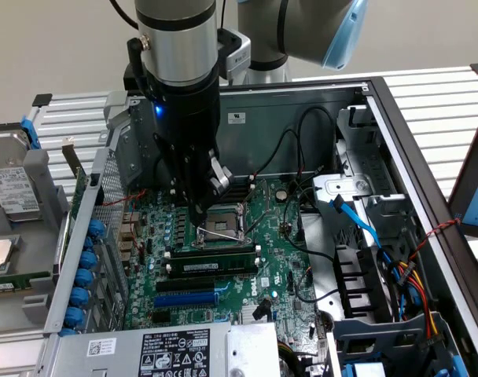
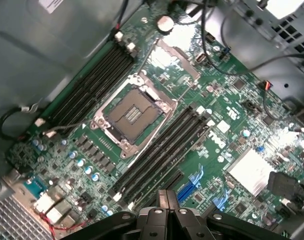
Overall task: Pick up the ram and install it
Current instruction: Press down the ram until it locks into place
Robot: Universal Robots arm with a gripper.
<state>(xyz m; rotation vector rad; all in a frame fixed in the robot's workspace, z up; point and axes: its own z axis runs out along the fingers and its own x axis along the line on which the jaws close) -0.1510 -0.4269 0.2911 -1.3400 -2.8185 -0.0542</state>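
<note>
Pincer [image 1: 201,210], pressed together and empty, hangs over the CPU socket [image 1: 221,226]. The ram [image 1: 223,267] lies along the memory slots just beside it. We judge it light, stiff and fragile: hold its edges, not the chips.

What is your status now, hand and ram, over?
Hand shut, low over the CPU socket. Ram stands in a slot beside the socket. Nothing seen in the way.

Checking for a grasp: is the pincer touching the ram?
Apart. In the exterior view the pincer ends over the CPU socket, with a gap showing between it and the ram.
</note>
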